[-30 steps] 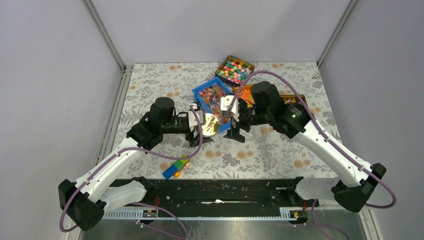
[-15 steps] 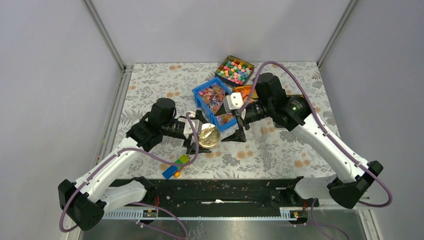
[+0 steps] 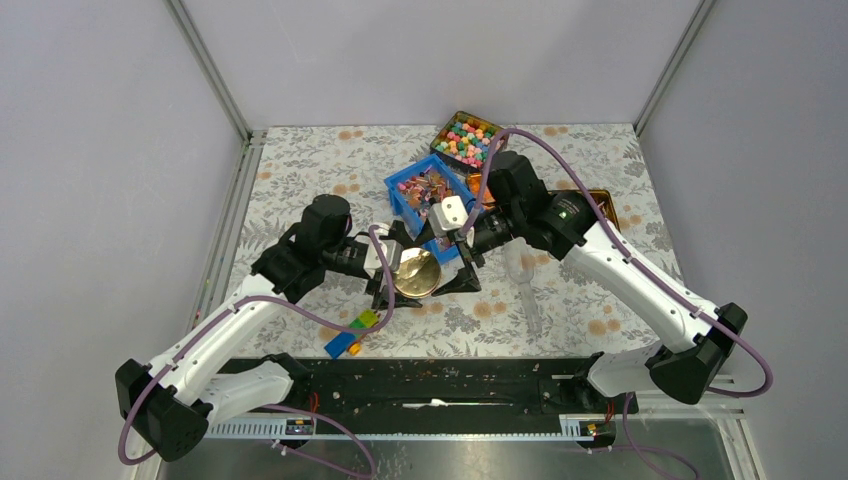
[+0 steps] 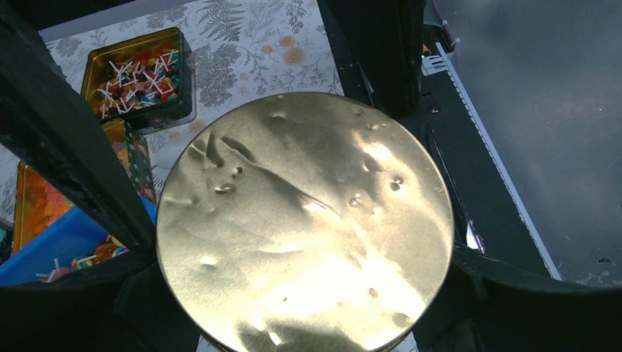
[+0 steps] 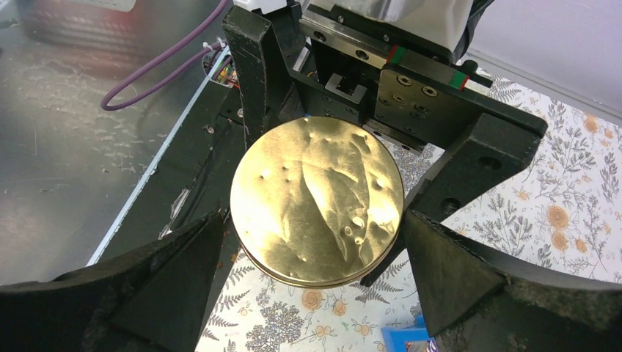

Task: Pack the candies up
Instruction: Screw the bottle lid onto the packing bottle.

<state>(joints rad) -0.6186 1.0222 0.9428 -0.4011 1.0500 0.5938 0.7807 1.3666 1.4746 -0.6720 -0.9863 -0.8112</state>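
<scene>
A round gold tin (image 3: pixel 415 272) hangs well above the table, with my left gripper (image 3: pixel 400 268) shut on it across its width. In the left wrist view the tin (image 4: pixel 304 220) fills the frame between my left gripper's (image 4: pixel 304 301) own fingers. My right gripper (image 3: pixel 441 262) faces it from the right and stands open. In the right wrist view the right gripper (image 5: pixel 308 290) has one finger on each side of the tin (image 5: pixel 317 211), and neither touches it. The candies (image 3: pixel 428 188) lie in a blue bin (image 3: pixel 395 190) just behind; some candies (image 4: pixel 81 260) show past the tin.
A tin of colourful balls (image 3: pixel 468 138) stands at the back. An orange tray (image 3: pixel 603 203) sits behind my right arm. Toy blocks (image 3: pixel 352 335) lie near the front edge. A clear plastic piece (image 3: pixel 527 295) lies to the right of the grippers.
My right gripper has swung left and now straddles the gold tin. My left gripper has shifted a little with the tin still in its hold.
</scene>
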